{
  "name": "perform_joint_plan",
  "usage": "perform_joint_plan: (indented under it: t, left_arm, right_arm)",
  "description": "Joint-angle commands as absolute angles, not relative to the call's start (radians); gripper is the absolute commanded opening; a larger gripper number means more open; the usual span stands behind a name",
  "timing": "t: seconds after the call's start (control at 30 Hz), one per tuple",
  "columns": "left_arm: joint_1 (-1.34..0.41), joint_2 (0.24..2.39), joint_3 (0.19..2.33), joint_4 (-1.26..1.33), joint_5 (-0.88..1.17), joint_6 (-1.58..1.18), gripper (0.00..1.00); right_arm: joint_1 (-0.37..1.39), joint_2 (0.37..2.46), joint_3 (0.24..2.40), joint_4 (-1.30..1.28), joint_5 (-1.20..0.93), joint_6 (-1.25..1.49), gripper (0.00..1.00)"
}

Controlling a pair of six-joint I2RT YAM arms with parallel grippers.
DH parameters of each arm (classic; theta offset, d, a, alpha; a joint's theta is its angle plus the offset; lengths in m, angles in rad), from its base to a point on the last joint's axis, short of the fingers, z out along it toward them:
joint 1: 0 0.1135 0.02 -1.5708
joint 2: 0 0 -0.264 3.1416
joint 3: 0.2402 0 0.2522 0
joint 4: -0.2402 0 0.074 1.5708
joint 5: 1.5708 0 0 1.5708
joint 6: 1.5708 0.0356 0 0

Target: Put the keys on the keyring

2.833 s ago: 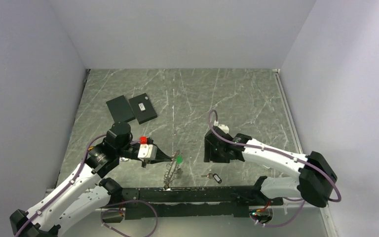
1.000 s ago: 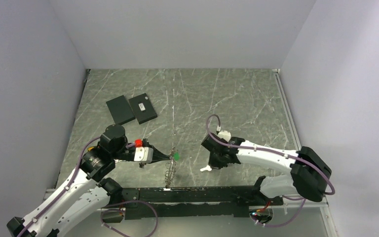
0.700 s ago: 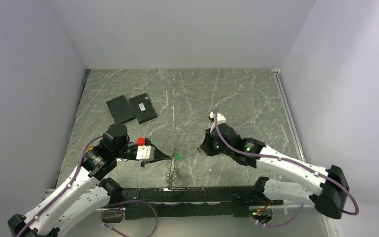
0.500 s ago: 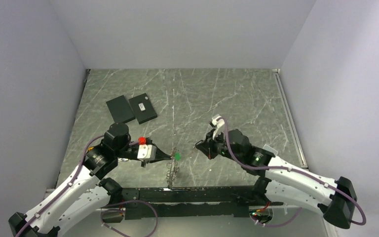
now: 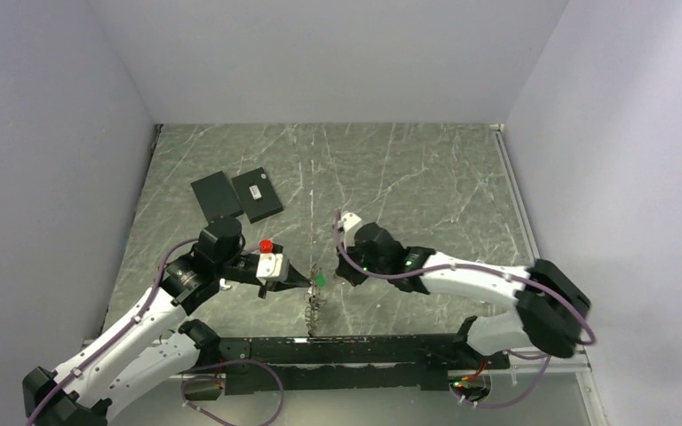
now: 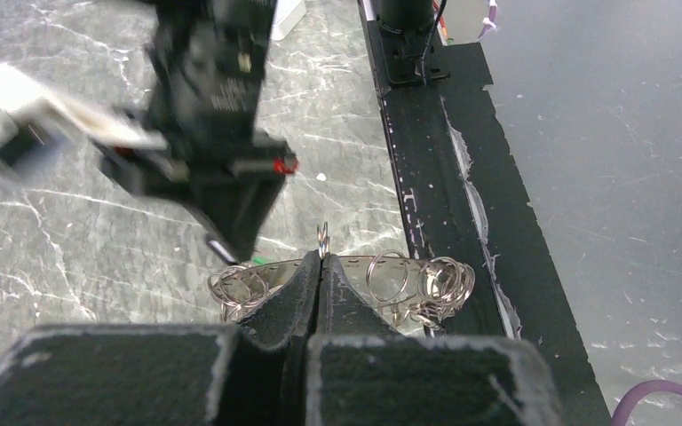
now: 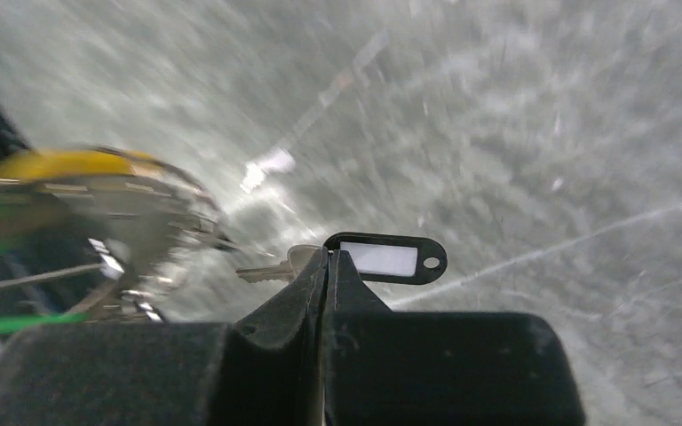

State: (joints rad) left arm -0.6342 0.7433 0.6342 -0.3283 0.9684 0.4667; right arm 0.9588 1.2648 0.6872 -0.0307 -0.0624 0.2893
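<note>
Swung leftward since the earlier frames, the right end effector (image 5: 341,272) now sits near the left end effector (image 5: 305,282), above the near middle of the marbled tabletop (image 5: 426,169); the key (image 7: 271,269), earlier lying on the tabletop, is now lifted off it. On the right wrist view the right jaws are fully closed, pinching the spot where the silver key meets a black tag (image 7: 391,257) with a white label. The background there is blurred, with a small white scrap (image 7: 271,162) on the stone below. The left end effector is closed as well, clamped on the keyring (image 6: 323,238), whose thin loop stands upright just past the fingertips. Wire coils of the grey chain (image 6: 417,284) spread to both sides of the fingers, and in the top view the chain hangs down to the tabletop beside a green tag (image 5: 321,281). 2 flat black plates (image 5: 218,197) lie side by side, well apart from both arms' tips, toward the far left
</note>
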Motion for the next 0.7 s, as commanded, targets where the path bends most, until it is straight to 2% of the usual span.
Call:
perform_joint_plan:
  t: [0.0,0.23,0.67]
  left_arm:
    - [-0.626,0.739,0.673,-0.314,0.979,0.479,0.00]
    - [-0.624,0.733,0.673,-0.331,0.940,0.491,0.00]
    - [-0.624,0.726,0.669,-0.327,0.935,0.489,0.00]
  right_arm:
    - [0.960,1.422,0.711,-0.061,-0.073,0.273,0.00]
    - [0.959,1.530,0.761,-0.119,-0.073,0.273,0.00]
    - [0.960,1.454,0.744,-0.160,-0.073,0.273,0.00]
